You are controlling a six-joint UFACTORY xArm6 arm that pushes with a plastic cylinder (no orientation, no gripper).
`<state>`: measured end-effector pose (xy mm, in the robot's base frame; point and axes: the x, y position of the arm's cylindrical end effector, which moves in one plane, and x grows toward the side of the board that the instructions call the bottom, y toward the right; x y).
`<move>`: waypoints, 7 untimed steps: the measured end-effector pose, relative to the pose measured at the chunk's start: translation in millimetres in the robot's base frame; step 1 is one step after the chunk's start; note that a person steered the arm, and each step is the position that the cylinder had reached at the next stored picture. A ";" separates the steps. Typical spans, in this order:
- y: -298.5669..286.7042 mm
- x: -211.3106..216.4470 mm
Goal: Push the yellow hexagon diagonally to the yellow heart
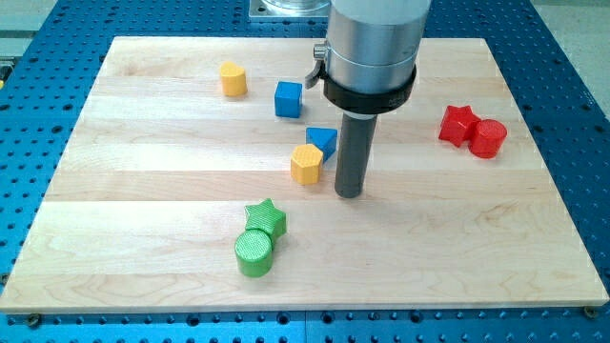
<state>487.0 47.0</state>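
Yellow hexagon [306, 164], squat and faceted, sat touching a blue block [322, 141], just left of my tip [349, 194], a bare rod, gripping nothing.

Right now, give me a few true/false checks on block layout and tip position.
1. My tip is on the view's right of the yellow hexagon. True.
2. The yellow heart touches the hexagon. False: it sits apart, toward the view's top left.
3. A blue block is right against the hexagon. True.
4. The green star and green cylinder are far apart. False: they are touching.
5. The red blocks are at the view's left. False: they are at its right.
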 end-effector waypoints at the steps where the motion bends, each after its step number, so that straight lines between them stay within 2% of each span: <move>1: -34.4 -2.0; 2: -67.3 -18.2; 3: -69.6 -34.6; 4: -60.6 -33.3; 5: -26.3 -36.7; 6: -41.1 -76.5; 7: -114.8 -88.5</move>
<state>398.6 -67.8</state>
